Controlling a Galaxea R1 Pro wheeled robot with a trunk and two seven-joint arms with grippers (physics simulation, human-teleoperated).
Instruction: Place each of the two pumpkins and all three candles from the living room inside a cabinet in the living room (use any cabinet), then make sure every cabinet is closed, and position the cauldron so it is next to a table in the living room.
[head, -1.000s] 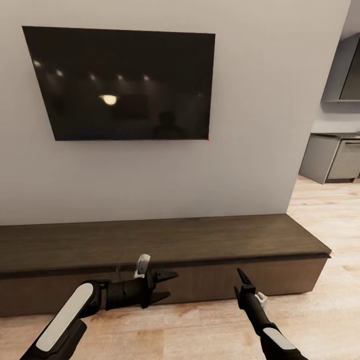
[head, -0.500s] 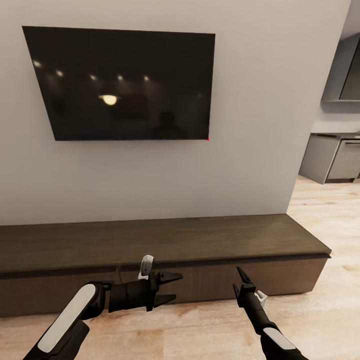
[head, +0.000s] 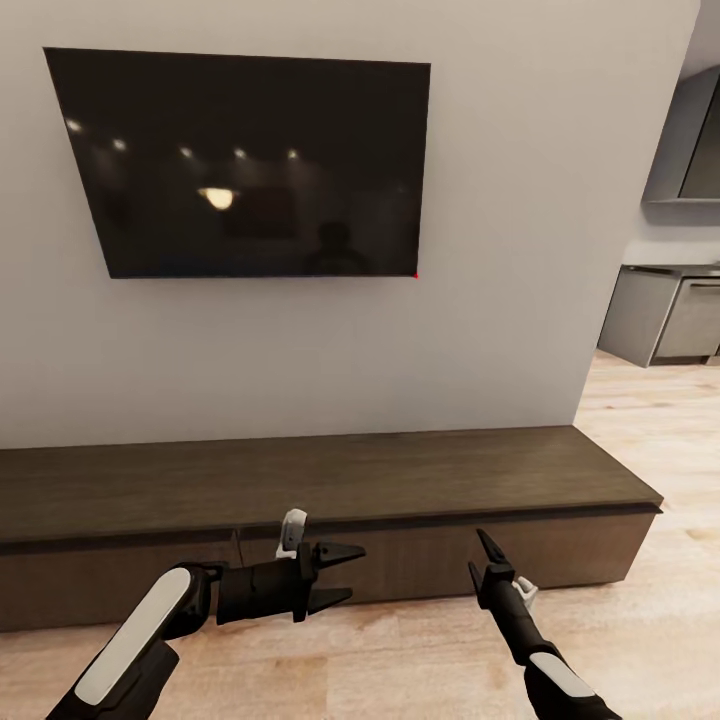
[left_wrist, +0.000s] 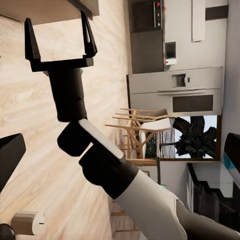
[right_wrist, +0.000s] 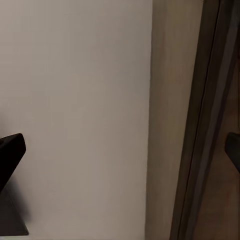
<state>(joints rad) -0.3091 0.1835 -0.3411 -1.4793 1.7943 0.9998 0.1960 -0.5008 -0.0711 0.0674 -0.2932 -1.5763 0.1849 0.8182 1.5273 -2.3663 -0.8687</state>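
The cabinet (head: 400, 480) is a long, low, dark-brown unit along the wall, and every front I can see is shut. My left gripper (head: 342, 574) hovers open and empty just in front of its face, pointing right. My right gripper (head: 486, 556) points up at the cabinet's front edge. The left wrist view shows the right gripper (left_wrist: 60, 36) open and empty. A small beige round piece (left_wrist: 27, 222) lies low by the floor; I cannot tell whether it is a candle. The pumpkins, cauldron and table are out of view.
A large black TV (head: 240, 165) hangs on the grey wall above the cabinet. Grey kitchen cupboards (head: 665, 320) stand past the wall's right end. Light wood floor (head: 640, 620) runs in front. Wooden dining chairs (left_wrist: 137, 135) show in the left wrist view.
My left gripper has slid a little to the right along the cabinet front. The right gripper has shifted slightly right and up. The view has tilted very slightly.
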